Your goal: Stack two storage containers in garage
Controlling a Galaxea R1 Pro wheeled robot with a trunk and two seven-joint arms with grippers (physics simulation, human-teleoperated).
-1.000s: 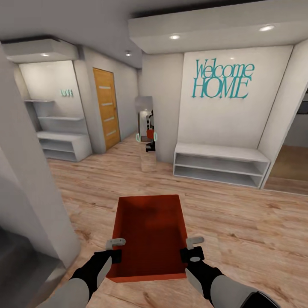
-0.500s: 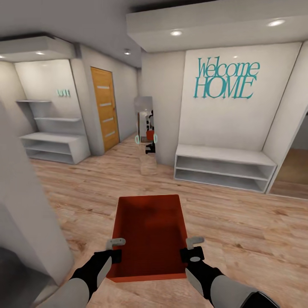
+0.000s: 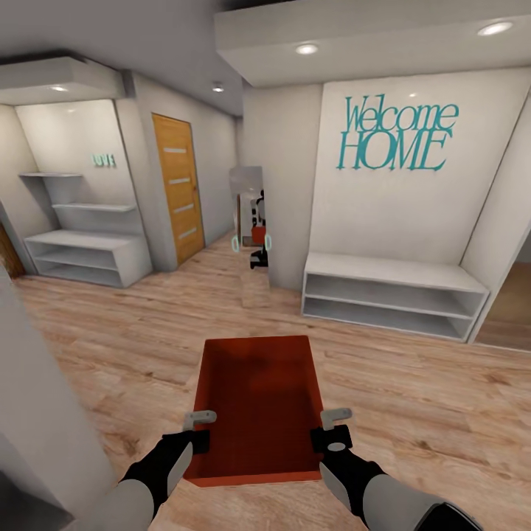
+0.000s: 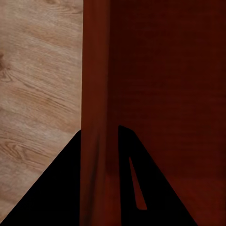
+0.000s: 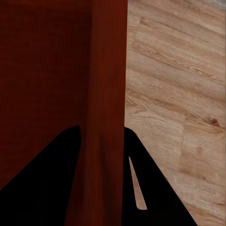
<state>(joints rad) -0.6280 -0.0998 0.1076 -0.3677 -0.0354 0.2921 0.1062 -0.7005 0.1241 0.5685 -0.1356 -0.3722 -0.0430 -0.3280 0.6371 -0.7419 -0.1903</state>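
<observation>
One orange-red storage container hangs level over light wood-plank flooring, low in the middle of the head view. My left gripper is shut on its left wall and my right gripper is shut on its right wall. In the left wrist view the left gripper straddles the container wall, one black finger on each side. The right wrist view has the right gripper clamped the same way on the container wall. The bin is empty inside. The garage is out of view.
A white low bench shelf stands ahead right under "Welcome HOME" lettering. A white shelf unit sits far left beside an orange wooden door. A mirror ends the corridor ahead. A grey wall corner is close on my left.
The whole view has shifted as the camera moved forward and turned slightly; the near grey wall slid out to the left. The container stays gripped the same way in both grippers.
</observation>
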